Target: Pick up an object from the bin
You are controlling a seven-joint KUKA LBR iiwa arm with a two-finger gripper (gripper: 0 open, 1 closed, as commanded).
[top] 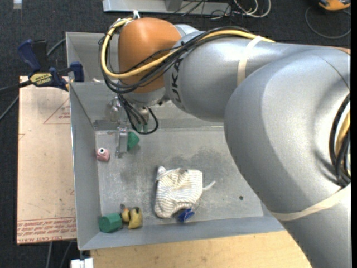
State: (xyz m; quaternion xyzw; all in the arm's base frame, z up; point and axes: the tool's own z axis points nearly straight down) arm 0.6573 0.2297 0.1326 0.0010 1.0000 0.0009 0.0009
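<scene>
My gripper (121, 148) hangs low over the bin's upper left part, below the orange dome. A small green block (133, 141) lies right beside it on its right side, touching or nearly touching it; I cannot tell whether it is gripped. A small pink spool-like piece (102, 154) rests on the floor just to the left of the gripper.
A crumpled white cloth (177, 191) lies in the middle of the bin, with a blue piece (186, 215) at its lower edge. A green cylinder (110, 223) and a yellow toy (133, 218) sit by the front wall. The large arm covers the bin's right side.
</scene>
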